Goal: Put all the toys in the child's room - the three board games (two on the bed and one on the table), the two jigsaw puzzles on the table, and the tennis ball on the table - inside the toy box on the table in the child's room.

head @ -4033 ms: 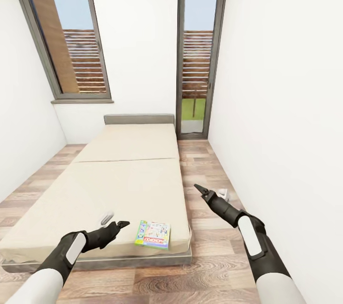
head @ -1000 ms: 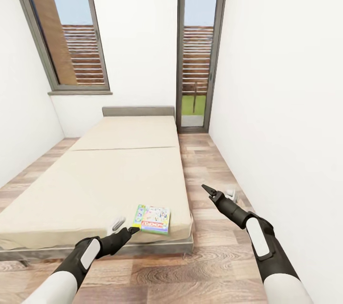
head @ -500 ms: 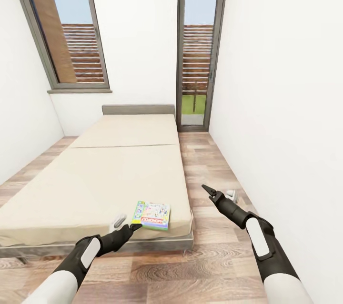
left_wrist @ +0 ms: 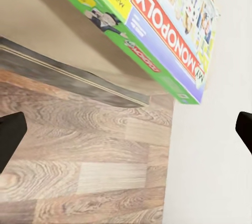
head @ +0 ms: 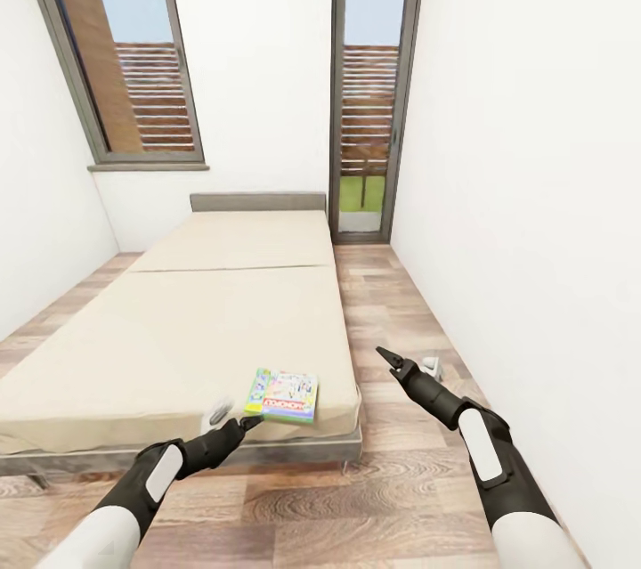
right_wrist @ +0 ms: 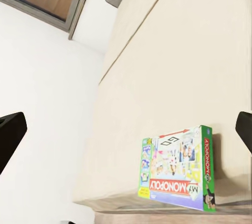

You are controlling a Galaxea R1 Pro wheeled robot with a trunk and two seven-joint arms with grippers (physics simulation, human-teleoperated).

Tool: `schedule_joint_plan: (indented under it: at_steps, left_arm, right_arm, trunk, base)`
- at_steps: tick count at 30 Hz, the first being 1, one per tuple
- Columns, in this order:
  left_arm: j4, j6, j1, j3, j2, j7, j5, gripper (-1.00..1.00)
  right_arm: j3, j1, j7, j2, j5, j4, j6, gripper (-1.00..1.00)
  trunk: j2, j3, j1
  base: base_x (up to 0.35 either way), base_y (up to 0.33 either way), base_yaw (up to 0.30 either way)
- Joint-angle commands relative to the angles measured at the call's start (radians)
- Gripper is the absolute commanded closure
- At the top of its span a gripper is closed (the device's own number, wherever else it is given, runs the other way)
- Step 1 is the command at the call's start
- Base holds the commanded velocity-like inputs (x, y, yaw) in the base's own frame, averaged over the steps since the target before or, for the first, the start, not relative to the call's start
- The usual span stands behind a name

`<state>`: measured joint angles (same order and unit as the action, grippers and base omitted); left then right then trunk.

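Note:
One board game (head: 283,396), a flat green-edged "MONOPOLY" box, lies on the beige bed (head: 205,329) near the foot corner closest to me. In the left wrist view the board game (left_wrist: 157,19) overhangs the bed edge (left_wrist: 68,77). The right wrist view has the board game (right_wrist: 176,169) on the mattress (right_wrist: 184,66). My left gripper (head: 233,418) hovers open just short of the box's near left corner, not touching it. My right gripper (head: 408,361) is open over the floor to the right of the bed. The table, toy box, jigsaw puzzles and tennis ball are out of view.
A grey headboard (head: 258,201) closes the bed's far end. Behind it are a window (head: 125,52) and a tall glass door (head: 369,88). A strip of wood floor (head: 392,320) runs between the bed and the white right wall (head: 534,195).
The whole picture has shifted, so the camera moved. Against the bed, my left gripper has come closer to the box's near left corner. The right gripper has hardly moved.

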<state>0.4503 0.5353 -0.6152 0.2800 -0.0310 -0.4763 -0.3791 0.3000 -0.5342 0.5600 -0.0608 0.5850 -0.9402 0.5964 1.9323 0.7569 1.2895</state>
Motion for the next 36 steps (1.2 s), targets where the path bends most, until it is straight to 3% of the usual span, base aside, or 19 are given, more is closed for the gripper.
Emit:
schedule_joint_plan:
  at_steps: [1,8,13,16,36]
  left_arm:
    - [0.0,0.008,-0.001,0.005,-0.003,-0.004,-0.004,-1.0]
    - [0.001,0.008,-0.001,0.008,-0.025,-0.04,-0.004,-1.0]
    - [0.007,0.008,-0.001,0.005,-0.017,-0.069,-0.003,-1.0]
    - [0.007,0.008,-0.001,0.005,-0.016,-0.063,-0.003,-1.0]
    - [0.007,0.008,-0.001,0.003,-0.018,-0.092,-0.003,-1.0]
  right_arm:
    - [0.004,-0.001,0.002,-0.001,0.004,0.0,0.008,-1.0]
    - [0.003,-0.001,0.002,-0.002,-0.004,0.0,0.008,-1.0]
    - [0.017,-0.001,-0.026,0.024,-0.015,0.028,-0.019,-1.0]
    - [0.009,-0.001,-0.025,0.007,-0.017,0.03,-0.011,-1.0]
    - [0.001,-0.001,-0.042,0.021,-0.019,0.011,-0.006,-1.0]
  trunk:
    - [0.008,0.004,0.004]
    - [0.057,0.026,0.031]
    - [0.056,0.026,0.031]
    - [0.056,0.026,0.031]
    - [0.056,0.026,0.031]
  base:
    - [0.0,0.0,0.0]
    - [0.0,0.0,0.0]
    - [0.0,0.0,0.0]
    - [0.0,0.0,0.0]
    - [0.051,-0.048,0.0]
